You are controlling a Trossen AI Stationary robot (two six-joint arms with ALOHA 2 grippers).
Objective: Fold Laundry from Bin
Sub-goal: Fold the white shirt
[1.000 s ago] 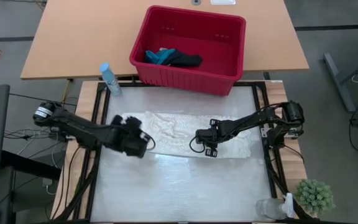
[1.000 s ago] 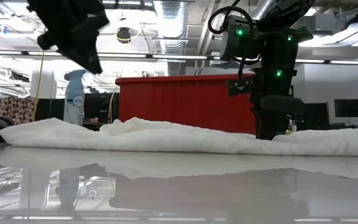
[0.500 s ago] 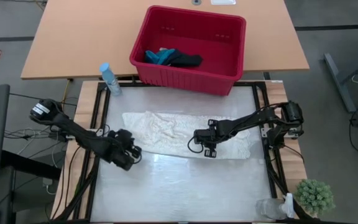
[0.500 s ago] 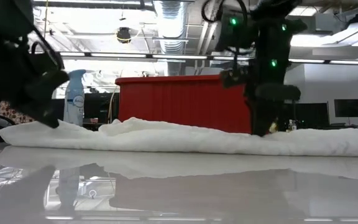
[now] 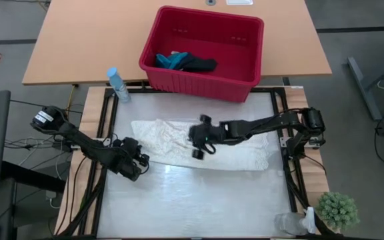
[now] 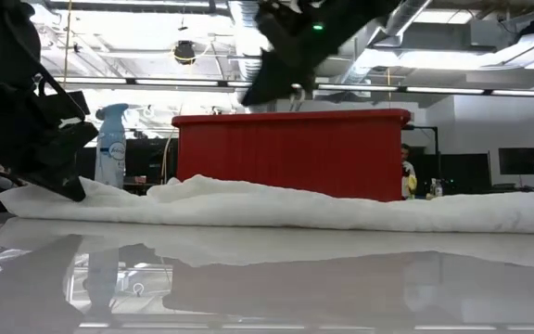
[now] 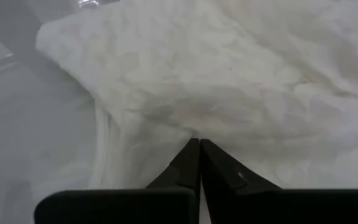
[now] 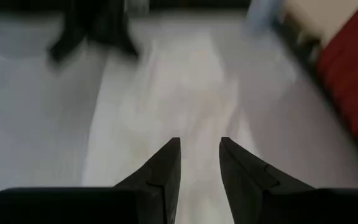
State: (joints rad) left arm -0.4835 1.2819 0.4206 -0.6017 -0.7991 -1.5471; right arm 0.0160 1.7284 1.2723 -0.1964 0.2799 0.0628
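- The large white lacy cloth (image 5: 199, 145) is lying spread lengthwise across the shiny counter (image 5: 192, 200), just in front of the red bin (image 5: 245, 73).
- The bin is sitting on the wooden table (image 5: 79, 40) behind the counter; inside it, the small teal-blue item (image 5: 170, 60) and the dark navy item (image 5: 197, 64) are lying bunched together, touching.
- The left gripper (image 5: 136, 163) is sitting low at the cloth's left near corner, its jaws pressed together on the cloth's edge, as the left wrist view shows (image 7: 197, 149).
- The right gripper (image 5: 197, 141) is hanging above the middle of the white cloth, off its surface in the low view (image 6: 276, 56), its jaws standing partly apart with nothing between them (image 8: 197, 162).
- A blue spray bottle (image 5: 117, 84) is standing upright beside the bin's left corner.
- A small green plant (image 5: 337, 209) is sitting at the right near corner.
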